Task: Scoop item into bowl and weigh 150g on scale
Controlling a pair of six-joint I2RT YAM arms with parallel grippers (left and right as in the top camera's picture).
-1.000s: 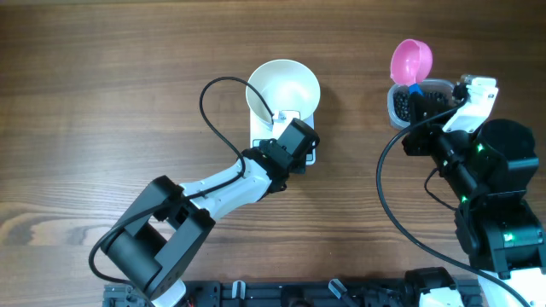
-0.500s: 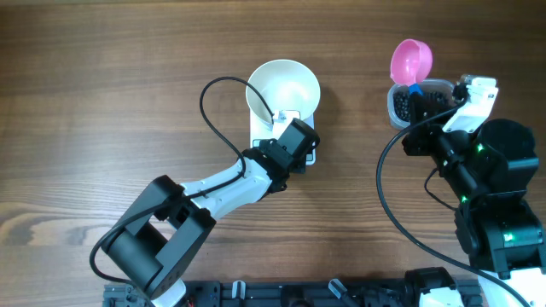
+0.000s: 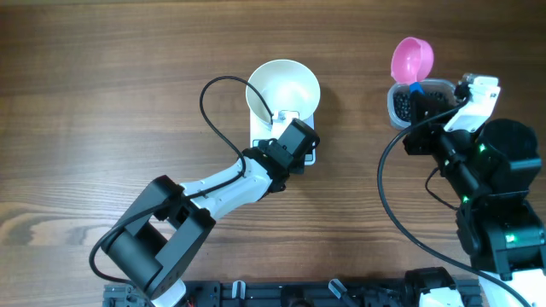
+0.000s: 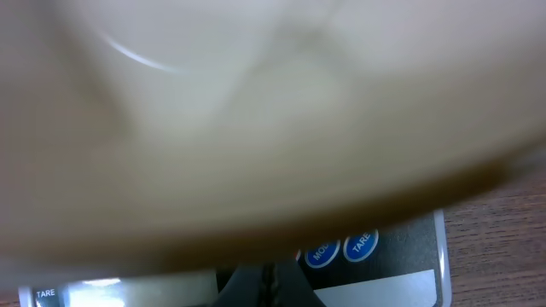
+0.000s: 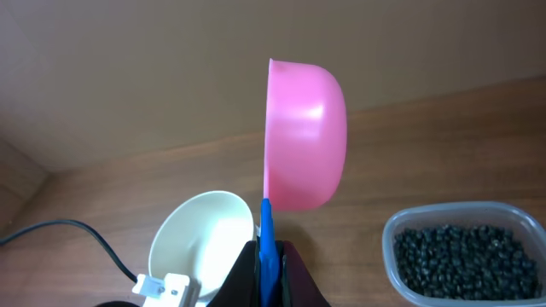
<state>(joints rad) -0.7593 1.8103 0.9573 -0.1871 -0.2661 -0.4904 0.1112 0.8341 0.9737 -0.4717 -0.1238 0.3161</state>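
Brown wood-grain table (image 3: 102, 68) fills the view, evenly lit.

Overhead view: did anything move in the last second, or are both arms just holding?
Nothing visibly changed. The right end effector stays shut on the handle of the pink scoop by the tub; the left end effector stays shut at the scale carrying the empty bowl.

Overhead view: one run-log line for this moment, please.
left gripper shut, by scale buttons | white bowl empty, on scale | right gripper shut on pink scoop
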